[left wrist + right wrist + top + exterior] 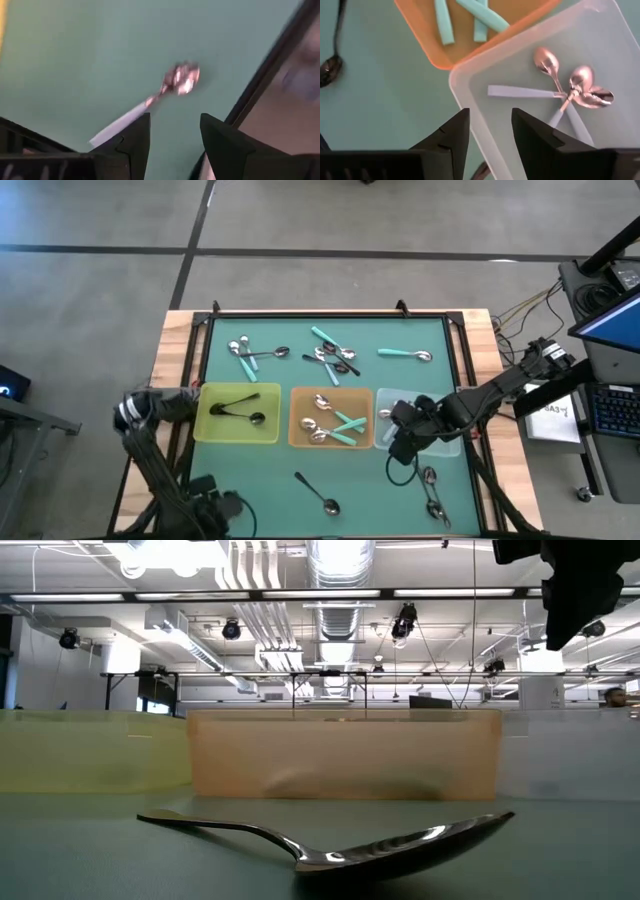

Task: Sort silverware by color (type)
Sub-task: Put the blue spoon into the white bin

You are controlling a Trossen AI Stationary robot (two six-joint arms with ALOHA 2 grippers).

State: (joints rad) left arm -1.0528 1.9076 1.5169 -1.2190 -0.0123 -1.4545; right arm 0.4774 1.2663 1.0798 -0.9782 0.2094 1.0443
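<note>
Your left tool (172, 145) sat low at the near-left corner of the green counter (400, 485), fingers spread and empty, a pale-handled spoon (150, 102) lying just ahead of it. From there, the yellow plastic tray (237, 413) held black-handled spoons, the orange tray (331, 417) teal-handled ones. Your right tool (487, 135) hung over the clear tray (470, 107), fingers parted and empty, above three pale-handled spoons (565, 92). Loose spoons (330, 355) lay scattered across the far counter.
</note>
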